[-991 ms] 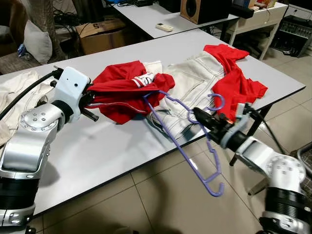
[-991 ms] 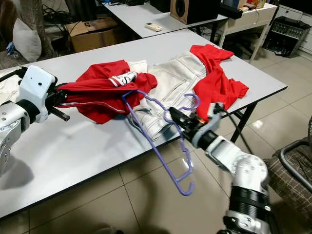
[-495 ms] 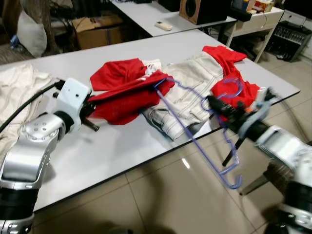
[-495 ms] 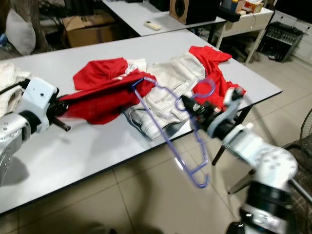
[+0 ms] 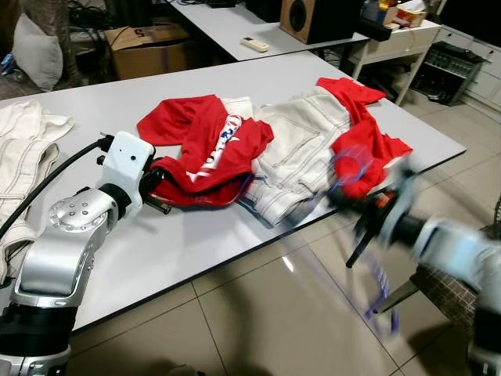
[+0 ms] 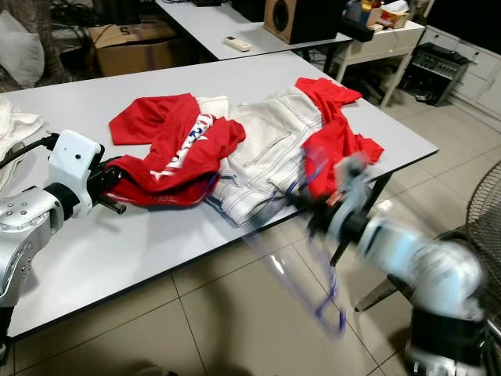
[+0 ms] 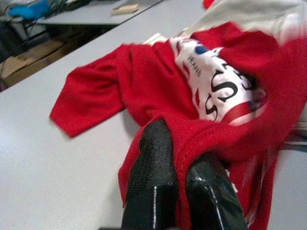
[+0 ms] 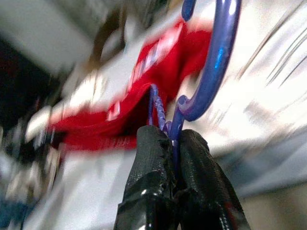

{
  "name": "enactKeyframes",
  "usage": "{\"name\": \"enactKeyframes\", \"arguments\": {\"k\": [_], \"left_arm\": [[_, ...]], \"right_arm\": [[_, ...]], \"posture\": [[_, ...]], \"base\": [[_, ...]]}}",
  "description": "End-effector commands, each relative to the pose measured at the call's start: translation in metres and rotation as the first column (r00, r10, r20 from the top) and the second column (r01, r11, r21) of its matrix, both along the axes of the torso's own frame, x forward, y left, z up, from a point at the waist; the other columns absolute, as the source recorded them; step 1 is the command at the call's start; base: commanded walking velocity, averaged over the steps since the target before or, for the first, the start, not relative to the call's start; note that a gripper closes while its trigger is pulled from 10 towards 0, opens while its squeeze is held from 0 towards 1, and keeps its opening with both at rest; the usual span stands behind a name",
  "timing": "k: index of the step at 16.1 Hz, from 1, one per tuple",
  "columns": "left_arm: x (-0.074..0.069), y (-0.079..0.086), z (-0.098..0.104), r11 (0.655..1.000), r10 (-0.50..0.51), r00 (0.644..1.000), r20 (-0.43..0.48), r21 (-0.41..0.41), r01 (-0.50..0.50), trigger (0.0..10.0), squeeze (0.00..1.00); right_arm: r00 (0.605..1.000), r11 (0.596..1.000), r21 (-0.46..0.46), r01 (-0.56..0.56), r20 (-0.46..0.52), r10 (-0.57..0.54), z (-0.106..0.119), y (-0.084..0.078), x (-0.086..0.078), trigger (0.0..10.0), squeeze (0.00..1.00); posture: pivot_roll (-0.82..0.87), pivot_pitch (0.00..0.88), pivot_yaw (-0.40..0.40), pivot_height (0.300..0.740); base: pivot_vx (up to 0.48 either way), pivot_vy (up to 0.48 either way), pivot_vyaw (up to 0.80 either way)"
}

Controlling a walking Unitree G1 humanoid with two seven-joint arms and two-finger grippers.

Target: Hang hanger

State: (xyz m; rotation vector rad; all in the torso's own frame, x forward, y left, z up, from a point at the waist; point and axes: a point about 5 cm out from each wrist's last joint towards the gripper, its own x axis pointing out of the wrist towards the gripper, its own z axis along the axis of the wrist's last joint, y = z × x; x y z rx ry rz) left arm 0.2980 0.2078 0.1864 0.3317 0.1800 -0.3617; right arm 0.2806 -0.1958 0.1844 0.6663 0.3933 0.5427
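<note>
- The left gripper (image 7: 180, 179), two long black fingers on a silver arm, sits low over the long grey table (image 5: 196, 227) at the near edge of a crumpled red T-shirt with white print (image 5: 205, 153). Its fingers are closed tight on a fold of the red fabric, which bulges up between and around them in the left wrist view.
- The red T-shirt lies heaped on the table, its printed white panel facing up, just beside a pair of off-white jeans (image 5: 301, 153) spread flat across the middle of the tabletop.
- A second red garment (image 5: 368, 141) lies draped over the far right part of the jeans and reaches to the table's right edge.
- The right gripper (image 8: 173, 158) is off the table's near right corner, over the tiled floor, heavily blurred in the head views. Its fingers are pinched together on the thin neck of a purple plastic clothes hanger (image 8: 211, 62), right below the curved hook.
- The hanger reaches over the table with one end in the red T-shirt's hem; its hook shows above the fingers, and its blurred body (image 6: 329, 309) hangs down toward the tiles.
- A cream cloth (image 5: 23, 157) lies at the table's left end.
- On the floor behind sits an open brown cardboard box (image 5: 149, 48); its contents cannot be made out.
- A second table beyond carries a white remote control (image 5: 252, 45) and a wooden speaker cabinet (image 5: 313, 17).
</note>
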Motion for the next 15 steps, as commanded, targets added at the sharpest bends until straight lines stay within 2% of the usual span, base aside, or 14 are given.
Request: {"name": "enactKeyframes", "arguments": {"k": [1, 3, 4, 6, 7, 8, 11, 13, 14, 15], "left_arm": [[-0.002, -0.005, 0.008, 0.998, -0.064, 0.997, 0.033, -0.016, 0.065, 0.0, 0.00], [-0.003, -0.012, 0.010, 0.993, -0.114, 0.993, 0.026, -0.040, 0.115, 0.0, 0.00], [-0.003, -0.014, 0.009, 0.990, -0.131, 0.991, 0.017, -0.044, 0.132, 0.0, 0.00], [-0.003, -0.016, 0.011, 0.989, -0.138, 0.990, 0.023, -0.046, 0.139, 0.0, 0.00], [-0.003, -0.022, 0.015, 0.985, -0.161, 0.986, 0.045, -0.049, 0.163, 0.0, 0.00], [-0.003, -0.040, 0.020, 0.967, -0.248, 0.965, 0.081, -0.040, 0.251, 0.0, 0.00], [-0.003, -0.063, 0.018, 0.943, -0.331, 0.939, 0.097, -0.013, 0.334, 0.0, 0.00], [-0.003, -0.071, 0.015, 0.932, -0.362, 0.928, 0.092, 0.001, 0.363, 0.0, 0.00], [-0.004, -0.078, 0.013, 0.919, -0.393, 0.915, 0.091, 0.035, 0.392, 0.0, 0.00], [-0.005, -0.080, 0.013, 0.919, -0.393, 0.914, 0.097, 0.045, 0.391, 0.0, 0.00]], "right_arm": [[0.998, 0.995, 0.075, 0.064, 0.008, -0.064, 0.003, -0.009, 0.003, 10.0, 0.00], [0.996, 0.984, 0.157, 0.080, 0.024, -0.085, 0.002, -0.011, 0.006, 10.0, 0.00], [0.994, 0.968, 0.232, 0.099, 0.016, -0.105, -0.002, -0.009, 0.007, 10.0, 0.00], [0.992, 0.940, 0.316, 0.129, -0.028, -0.126, -0.014, -0.004, 0.009, 10.0, 0.00], [0.990, 0.931, 0.337, 0.139, -0.059, -0.127, -0.020, 0.002, 0.011, 10.0, 0.00], [0.988, 0.913, 0.380, 0.146, -0.099, -0.116, -0.028, 0.015, 0.016, 10.0, 0.00], [0.982, 0.876, 0.448, 0.177, -0.135, -0.129, -0.032, 0.035, 0.029, 10.0, 0.00], [0.978, 0.854, 0.481, 0.199, -0.158, -0.139, -0.033, 0.044, 0.037, 10.0, 0.00], [0.964, 0.840, 0.487, 0.240, -0.223, -0.146, -0.039, 0.059, 0.046, 10.0, 0.00], [0.955, 0.836, 0.484, 0.259, -0.258, -0.147, -0.042, 0.065, 0.049, 10.0, 0.00]], "posture": [[-0.11, 0.000, -0.032, 0.740], [-0.11, 0.000, -0.029, 0.740], [-0.10, 0.000, -0.016, 0.740], [-0.09, 0.000, -0.006, 0.740], [-0.08, 0.000, 0.002, 0.740], [-0.06, 0.000, 0.017, 0.740], [-0.04, 0.000, 0.044, 0.740], [-0.03, 0.000, 0.051, 0.740], [-0.02, 0.000, 0.073, 0.740], [-0.02, 0.000, 0.072, 0.740]], "base": [[0.000, 0.000, 0.00], [0.000, 0.000, 0.00], [0.000, 0.000, 0.00], [0.000, 0.000, 0.00], [0.000, 0.000, 0.00], [0.000, 0.000, 0.00], [0.000, 0.000, 0.00], [0.000, 0.000, 0.00], [0.000, 0.000, 0.00], [0.000, 0.000, 0.00]]}}
